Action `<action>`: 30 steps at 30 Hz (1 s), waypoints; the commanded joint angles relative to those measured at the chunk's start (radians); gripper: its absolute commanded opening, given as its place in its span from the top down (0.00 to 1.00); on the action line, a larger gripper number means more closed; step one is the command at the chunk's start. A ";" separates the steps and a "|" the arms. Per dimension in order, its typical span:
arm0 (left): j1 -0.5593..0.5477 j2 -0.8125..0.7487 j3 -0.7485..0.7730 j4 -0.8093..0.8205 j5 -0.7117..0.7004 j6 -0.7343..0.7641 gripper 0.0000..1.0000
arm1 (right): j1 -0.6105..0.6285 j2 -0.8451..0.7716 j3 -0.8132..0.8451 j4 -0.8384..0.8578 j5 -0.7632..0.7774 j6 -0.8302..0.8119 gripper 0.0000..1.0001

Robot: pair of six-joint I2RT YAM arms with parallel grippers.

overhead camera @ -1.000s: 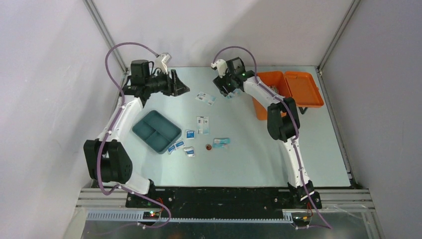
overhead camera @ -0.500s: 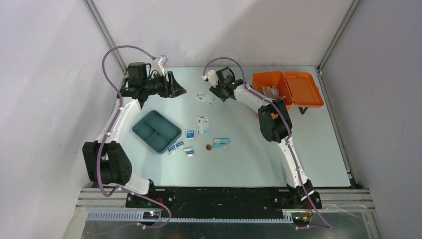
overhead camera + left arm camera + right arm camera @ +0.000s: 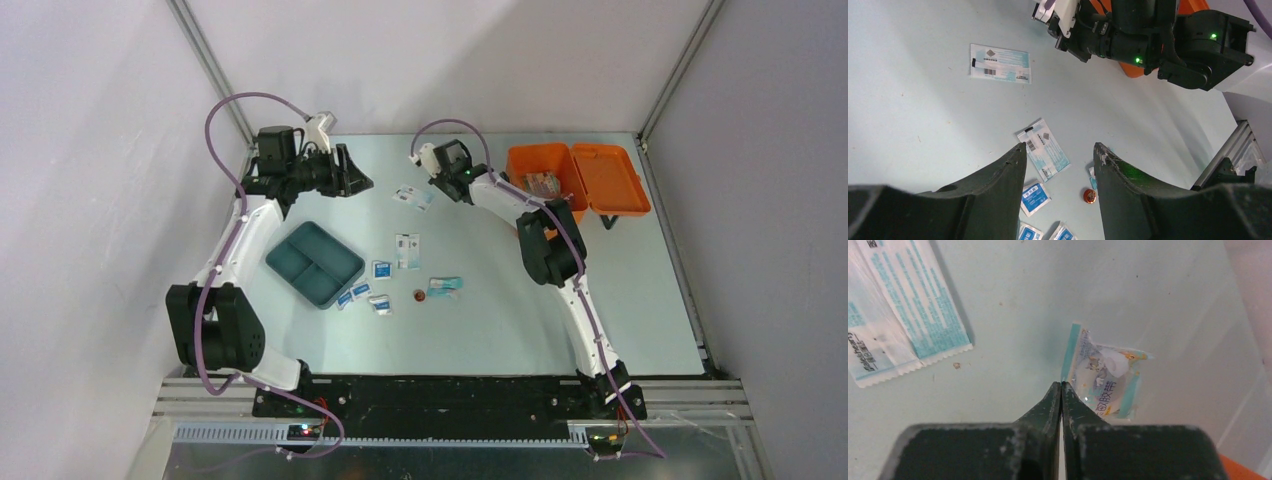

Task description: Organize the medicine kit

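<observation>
Top external view: one medicine kit [image 3: 520, 162] is seen, lid laid open rightward, long axis near-to-far; one divided tray [image 3: 313, 262]; left gripper [image 3: 1058, 147] spread, right gripper [image 3: 1061, 385] pressed together.

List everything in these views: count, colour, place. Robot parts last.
medicine kit: one, orange, lid open, far right of the table, some items inside.
divided tray: one, teal, left of centre.
long packets: two, white and teal, one at the far side, one mid-table.
small sachets: about four, blue and white, right of the tray.
teal packet: one, centre.
cartoon-printed packet: one, teal-edged, far side.
round item: one, red-orange, centre.
left gripper: open, empty, far left.
right gripper: shut on the edge of the cartoon-printed packet.
</observation>
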 commanded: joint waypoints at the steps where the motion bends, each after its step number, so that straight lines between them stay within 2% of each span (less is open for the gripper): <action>1: -0.002 -0.016 0.013 0.014 -0.007 0.010 0.43 | -0.003 0.000 0.043 -0.004 -0.018 -0.004 1.00; 4: -0.001 -0.013 0.016 0.014 0.038 0.074 0.43 | -0.011 -0.060 0.087 -0.082 -0.168 -0.013 1.00; 7: -0.002 -0.015 0.021 0.013 0.110 0.169 0.42 | -0.031 -0.180 0.104 -0.158 -0.453 -0.022 1.00; 11: -0.008 -0.030 0.039 0.014 0.229 0.367 0.40 | -0.063 -0.303 0.129 -0.287 -0.785 -0.088 1.00; 14: -0.020 -0.032 0.058 0.014 0.299 0.525 0.37 | -0.079 -0.399 0.069 -0.315 -0.935 -0.146 1.00; 17: -0.037 -0.030 0.063 0.014 0.372 0.660 0.34 | -0.091 -0.458 0.020 -0.304 -0.995 -0.180 1.00; 21: -0.089 -0.019 0.066 0.015 0.378 0.790 0.27 | -0.085 -0.485 0.039 -0.323 -1.020 -0.226 1.00; 30: -0.204 0.071 0.138 0.013 0.295 0.890 0.22 | -0.066 -0.465 0.122 -0.375 -1.033 -0.295 1.00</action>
